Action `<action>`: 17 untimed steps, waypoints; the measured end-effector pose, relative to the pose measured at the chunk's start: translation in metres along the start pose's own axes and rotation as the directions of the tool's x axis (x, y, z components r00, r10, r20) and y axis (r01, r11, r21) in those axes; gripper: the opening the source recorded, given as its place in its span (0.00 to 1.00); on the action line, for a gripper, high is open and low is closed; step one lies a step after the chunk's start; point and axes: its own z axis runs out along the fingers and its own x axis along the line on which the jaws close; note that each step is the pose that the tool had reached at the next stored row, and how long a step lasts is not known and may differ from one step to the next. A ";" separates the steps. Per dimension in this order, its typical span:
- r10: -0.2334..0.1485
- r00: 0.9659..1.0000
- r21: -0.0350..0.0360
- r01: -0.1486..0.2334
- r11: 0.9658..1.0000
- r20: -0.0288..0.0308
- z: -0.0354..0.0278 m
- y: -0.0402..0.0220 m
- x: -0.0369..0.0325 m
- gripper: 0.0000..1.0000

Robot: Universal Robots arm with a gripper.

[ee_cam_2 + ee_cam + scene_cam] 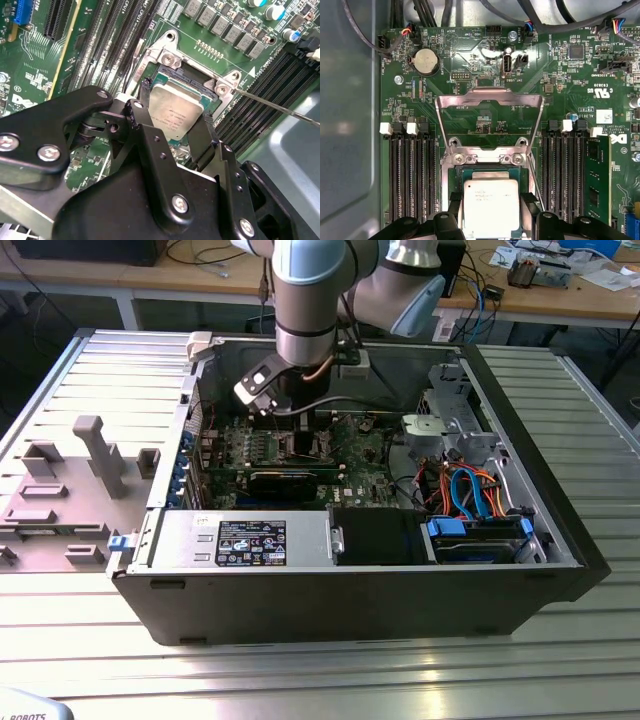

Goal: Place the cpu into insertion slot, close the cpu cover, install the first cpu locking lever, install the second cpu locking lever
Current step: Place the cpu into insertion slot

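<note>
Between my jaws, gripped at its 3 and 9 o'clock edges, the cpu [175, 114] sits squarely over the insertion slot [488, 173].

The chip [491, 205] has a silvery-grey top with faint dark print, and the board [555, 85] is green with pale markings. The gripper [177, 107] is black; the cover [490, 96] is silver.

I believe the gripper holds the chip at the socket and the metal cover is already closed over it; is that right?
Not quite: the first wrist view shows the cover open, swung back from the socket. The gripper does hold the chip at the socket.
</note>
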 end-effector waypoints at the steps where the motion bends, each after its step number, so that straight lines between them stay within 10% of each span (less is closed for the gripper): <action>1: 0.002 1.000 0.000 -0.002 1.000 0.000 0.0005 -0.0001 0.0000 0.54; 17: 0.016 1.000 0.000 -0.016 1.000 0.000 0.0021 -0.0007 0.0004 0.54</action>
